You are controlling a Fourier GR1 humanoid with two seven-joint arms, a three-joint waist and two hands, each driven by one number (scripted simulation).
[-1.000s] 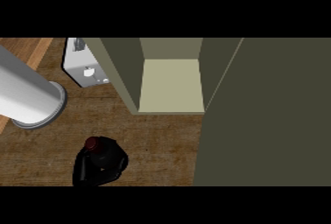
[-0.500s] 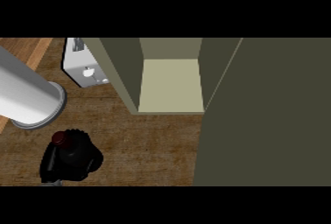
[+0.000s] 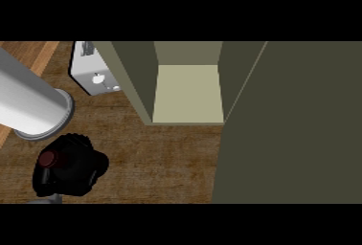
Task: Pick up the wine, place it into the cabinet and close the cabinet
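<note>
One black hand (image 3: 71, 165), seemingly the left, curls round one dark red-capped wine bottle (image 3: 50, 158) above the wooden worktop (image 3: 163, 158), beside one open olive cabinet (image 3: 185, 95).

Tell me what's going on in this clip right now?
The robot's left hand is curled round the wine bottle, whose dark red top shows at the lower left of the wooden counter. The cabinet stands open, its shelf bare, so the wine is not yet inside. A grey cylinder and a toaster sit at the left.
</note>
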